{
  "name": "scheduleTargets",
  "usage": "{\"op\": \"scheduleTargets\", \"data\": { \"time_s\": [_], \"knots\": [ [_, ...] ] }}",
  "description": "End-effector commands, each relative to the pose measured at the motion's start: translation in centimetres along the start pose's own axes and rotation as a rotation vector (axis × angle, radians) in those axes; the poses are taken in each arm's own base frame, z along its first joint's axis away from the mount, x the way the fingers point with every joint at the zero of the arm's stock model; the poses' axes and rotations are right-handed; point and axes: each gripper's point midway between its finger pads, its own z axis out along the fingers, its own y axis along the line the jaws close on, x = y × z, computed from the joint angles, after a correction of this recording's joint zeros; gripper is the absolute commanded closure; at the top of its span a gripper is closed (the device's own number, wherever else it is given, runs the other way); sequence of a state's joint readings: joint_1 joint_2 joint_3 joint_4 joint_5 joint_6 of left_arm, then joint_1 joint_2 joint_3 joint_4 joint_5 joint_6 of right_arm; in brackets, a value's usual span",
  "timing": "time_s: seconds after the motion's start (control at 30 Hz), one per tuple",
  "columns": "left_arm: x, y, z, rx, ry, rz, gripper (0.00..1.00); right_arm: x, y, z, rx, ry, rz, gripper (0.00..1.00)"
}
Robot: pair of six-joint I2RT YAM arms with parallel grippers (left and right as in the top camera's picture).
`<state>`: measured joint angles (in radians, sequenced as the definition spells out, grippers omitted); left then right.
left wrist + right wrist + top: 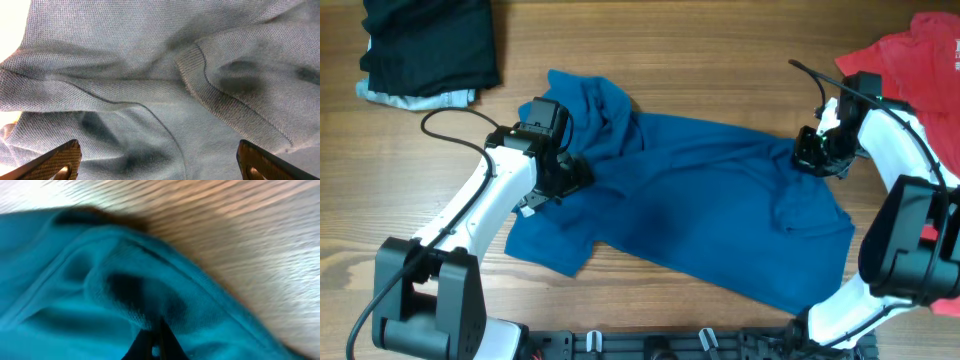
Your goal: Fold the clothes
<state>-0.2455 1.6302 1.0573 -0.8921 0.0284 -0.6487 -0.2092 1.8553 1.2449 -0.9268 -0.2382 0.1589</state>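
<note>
Blue knit cloth is pinched between the pressed-together jaws of the right gripper (156, 342). A rumpled fold at the edge of the blue shirt (700, 200) bunches right at the tips, and the bare wooden table (260, 240) shows just beyond that edge. The left gripper (160, 167) has its jaws spread wide and holds nothing. Its two fingertips (57, 161) stand well apart over the shirt, with a ribbed hem (215, 100) and a curved seam lying just ahead of them. Whether the tips touch the cloth I cannot tell.

Outward from both, the shirt lies spread and wrinkled between the two grippers. One part is bunched up beside the left gripper, and the right gripper is at the opposite edge. Past the right gripper, towards the table's corner, lies a red shirt (920, 70). Well beyond the left gripper, a black piece (430, 45) sits stacked on a pale-blue piece (415, 98).
</note>
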Motion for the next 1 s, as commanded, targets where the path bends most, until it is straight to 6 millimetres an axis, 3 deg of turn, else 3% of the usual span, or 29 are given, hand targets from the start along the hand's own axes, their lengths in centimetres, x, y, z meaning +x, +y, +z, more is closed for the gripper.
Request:
{"op": "scheduleTargets", "data": {
  "time_s": [0.0, 0.13, 0.17, 0.2, 0.23, 0.27, 0.33, 0.4, 0.47, 0.5, 0.57, 0.63, 0.7, 0.83, 0.97],
  "knots": [
    [-0.1, 0.0, -0.3, 0.019, -0.011, 0.009, 0.00, 2.7, 4.4, -3.0, -0.128, 0.032, -0.054, 0.96],
    [-0.1, 0.0, -0.3, 0.019, -0.011, 0.009, 0.00, 8.4, 7.1, -1.5, -0.091, 0.210, -0.175, 0.96],
    [-0.1, 0.0, -0.3, 0.019, -0.011, 0.009, 0.00, 10.7, 8.1, 0.2, -0.068, 0.258, -0.197, 0.96],
    [-0.1, 0.0, -0.3, 0.019, -0.011, 0.009, 0.00, 11.6, 8.2, 1.0, -0.050, 0.272, -0.197, 0.89],
    [-0.1, 0.0, -0.3, 0.019, -0.011, 0.009, 0.00, 12.4, 8.0, 1.9, -0.003, 0.275, -0.198, 0.70],
    [-0.1, 0.0, -0.3, 0.020, -0.011, 0.009, 0.00, 12.9, 7.3, 2.4, 0.065, 0.271, -0.165, 0.64],
    [-0.3, -0.2, -0.3, 0.026, -0.019, 0.010, 0.00, 13.3, 7.3, 2.3, 0.098, 0.270, -0.136, 0.61],
    [-0.9, -1.4, -0.3, 0.081, -0.039, 0.109, 0.00, 13.0, 7.9, 1.1, 0.083, 0.224, -0.129, 0.59],
    [-1.0, -3.0, -0.5, 0.159, -0.044, 0.190, 0.00, 11.7, 8.7, -1.7, 0.052, 0.122, -0.119, 0.55],
    [-1.0, -3.8, -0.7, 0.202, -0.042, 0.216, 0.00, 11.0, 9.3, -3.4, 0.021, 0.060, -0.121, 0.48],
    [-1.4, -5.6, -1.2, 0.290, -0.059, 0.239, 0.00, 10.1, 10.6, -7.1, -0.047, -0.070, -0.147, 0.01],
    [-2.5, -6.9, -1.4, 0.344, -0.103, 0.250, 0.00, 10.3, 11.4, -9.2, -0.104, -0.135, -0.168, 0.00],
    [-3.6, -7.9, -1.3, 0.371, -0.151, 0.269, 0.00, 11.2, 11.6, -10.1, -0.128, -0.135, -0.166, 0.01],
    [-5.4, -9.2, -0.1, 0.393, -0.216, 0.347, 0.05, 14.0, 11.3, -9.5, -0.146, -0.012, -0.161, 0.01],
    [-5.6, -9.2, 1.5, 0.382, -0.199, 0.343, 0.22, 15.0, 11.0, -8.9, -0.129, 0.025, -0.167, 0.01]
  ]
}}
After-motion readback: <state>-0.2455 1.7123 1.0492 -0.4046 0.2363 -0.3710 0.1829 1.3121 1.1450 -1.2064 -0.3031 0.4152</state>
